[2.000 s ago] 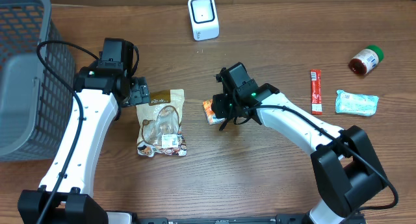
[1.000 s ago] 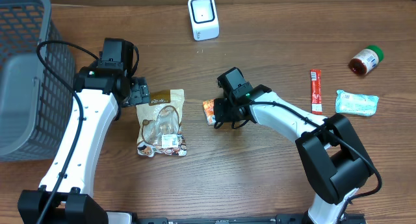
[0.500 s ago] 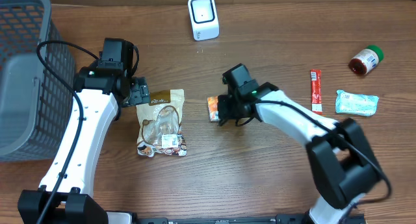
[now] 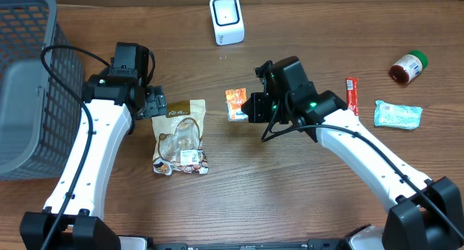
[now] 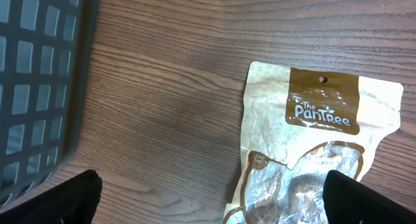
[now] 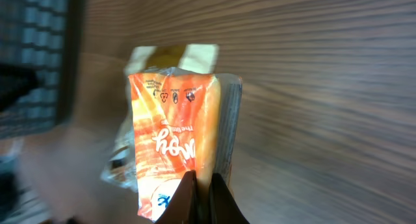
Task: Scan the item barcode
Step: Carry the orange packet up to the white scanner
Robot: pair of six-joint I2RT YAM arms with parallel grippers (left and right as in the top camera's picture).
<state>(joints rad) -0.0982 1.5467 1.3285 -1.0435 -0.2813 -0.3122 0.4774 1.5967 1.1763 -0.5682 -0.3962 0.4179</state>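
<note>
Though view blurs, right end effector [image 6: 203,190] apparently clamped on orange packet [image 6: 172,136].

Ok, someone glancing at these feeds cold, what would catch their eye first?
The bright orange packet pinched in the shut right gripper, mid-table, some way in front of the white scanner at the far edge. Next, the brown snack pouch lying flat beside the open left gripper, with the grey basket filling the left edge.
</note>
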